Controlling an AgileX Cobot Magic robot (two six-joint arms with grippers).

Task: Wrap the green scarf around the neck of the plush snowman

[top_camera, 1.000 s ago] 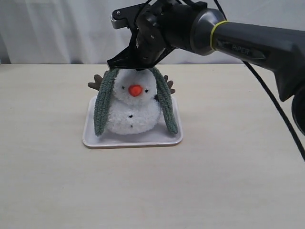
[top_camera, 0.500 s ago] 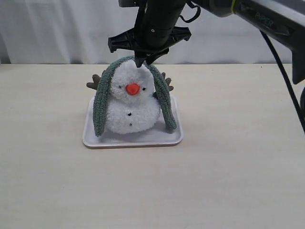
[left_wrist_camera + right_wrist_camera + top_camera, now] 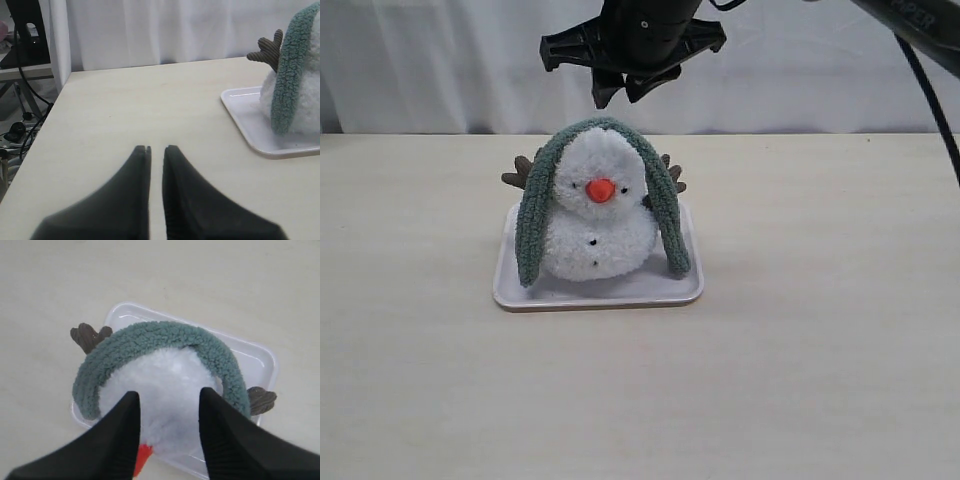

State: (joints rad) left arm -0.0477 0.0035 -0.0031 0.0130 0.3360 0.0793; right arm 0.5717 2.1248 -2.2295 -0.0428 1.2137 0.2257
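- Open, empty right pincer (image 3: 624, 97) above the snowman (image 3: 600, 245); left pincer (image 3: 156, 150) closed, empty.
- With the scarf (image 3: 533, 215) over the head (image 3: 605, 160), not the neck (image 3: 610, 212), a tug could topple the toy.

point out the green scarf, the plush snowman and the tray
green scarf (image 3: 533, 215), exterior view, on the left hanging strand
plush snowman (image 3: 615, 245), exterior view, on the body ball
white tray (image 3: 620, 292), exterior view, on the bare front floor

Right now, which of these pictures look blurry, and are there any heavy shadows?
Exterior view: soft, even light, sharp throughout, only a faint shadow under the tray. Left wrist view: the left gripper up close looks soft-edged; the curtain behind is bright. Right wrist view: the right gripper is a dark blur, while the green scarf is sharp.
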